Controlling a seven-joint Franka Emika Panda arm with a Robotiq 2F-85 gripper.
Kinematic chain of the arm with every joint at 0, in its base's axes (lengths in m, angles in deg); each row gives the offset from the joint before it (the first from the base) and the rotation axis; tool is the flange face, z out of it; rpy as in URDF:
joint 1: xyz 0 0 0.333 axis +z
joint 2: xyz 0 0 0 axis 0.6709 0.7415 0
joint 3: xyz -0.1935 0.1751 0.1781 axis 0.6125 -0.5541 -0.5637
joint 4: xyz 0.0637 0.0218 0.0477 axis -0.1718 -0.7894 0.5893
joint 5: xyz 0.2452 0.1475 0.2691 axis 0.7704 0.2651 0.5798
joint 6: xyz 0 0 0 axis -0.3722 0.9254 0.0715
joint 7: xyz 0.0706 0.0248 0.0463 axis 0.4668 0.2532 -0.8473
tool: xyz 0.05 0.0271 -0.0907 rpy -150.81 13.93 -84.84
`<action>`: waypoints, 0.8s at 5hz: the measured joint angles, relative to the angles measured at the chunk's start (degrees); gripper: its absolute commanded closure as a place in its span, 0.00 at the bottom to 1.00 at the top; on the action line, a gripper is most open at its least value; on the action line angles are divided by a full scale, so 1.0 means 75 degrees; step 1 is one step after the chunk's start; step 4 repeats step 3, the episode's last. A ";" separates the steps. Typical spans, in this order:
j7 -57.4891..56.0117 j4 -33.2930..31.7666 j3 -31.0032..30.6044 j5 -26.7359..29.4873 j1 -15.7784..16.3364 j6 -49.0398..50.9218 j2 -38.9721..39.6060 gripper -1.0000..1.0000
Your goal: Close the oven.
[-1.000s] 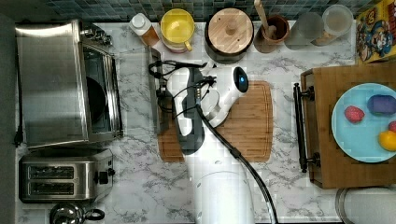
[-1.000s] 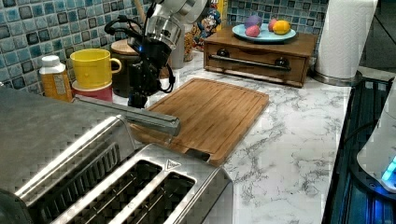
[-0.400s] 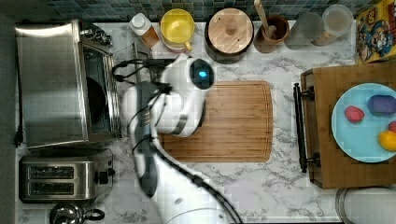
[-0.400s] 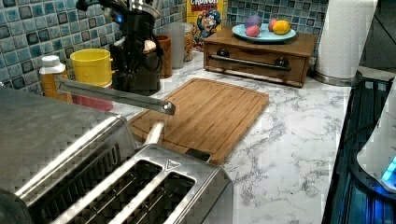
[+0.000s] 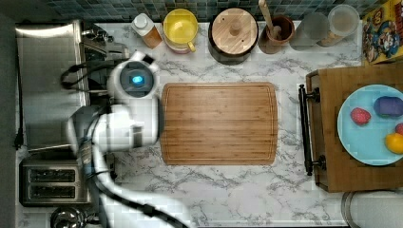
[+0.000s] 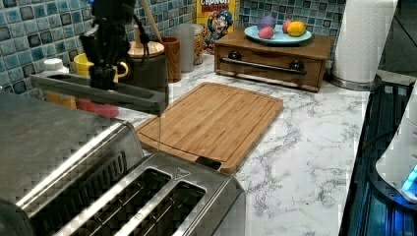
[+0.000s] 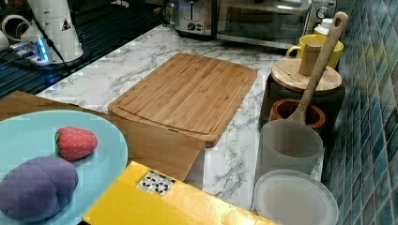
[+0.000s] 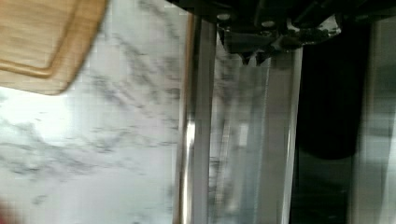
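The oven point(image 5: 45, 71) is a big steel box at the top view's left, its top point(image 6: 44, 132) filling the left view's near left. Its glass door is partly raised, and the long bar handle point(image 6: 113, 96) stands high and about level in the left view. My gripper point(image 6: 104, 81) comes down from above onto the door just behind the handle, its fingers close together with nothing between them. In the wrist view the gripper point(image 8: 254, 55) rests against the glass point(image 8: 243, 140) between the handle bar point(image 8: 194, 130) and the dark interior point(image 8: 327, 93). My arm point(image 5: 135, 80) hides the door in the top view.
A two-slot toaster point(image 5: 47, 183) stands beside the oven. A wooden cutting board point(image 5: 218, 123) lies mid-counter. A bottle point(image 5: 145, 28), a yellow mug point(image 5: 179, 26) and a lidded jar point(image 5: 234, 28) line the tiled wall. A wooden box point(image 5: 332, 156) bears a plate of fruit.
My arm has swung toward the top view's left, over the oven front. The door handle has risen from low near the counter to high and level.
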 measured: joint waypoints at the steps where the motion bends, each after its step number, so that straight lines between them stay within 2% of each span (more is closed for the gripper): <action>1: 0.1384 0.0067 -0.0026 -0.1965 0.0784 -0.0507 -0.0101 1.00; 2: 0.2971 -0.0015 -0.0084 -0.3411 0.1445 -0.0727 -0.0408 1.00; 3: 0.4276 -0.0209 -0.0131 -0.4196 0.1682 -0.0739 -0.0880 1.00; 4: 0.4276 -0.0209 -0.0131 -0.4196 0.1682 -0.0739 -0.0880 1.00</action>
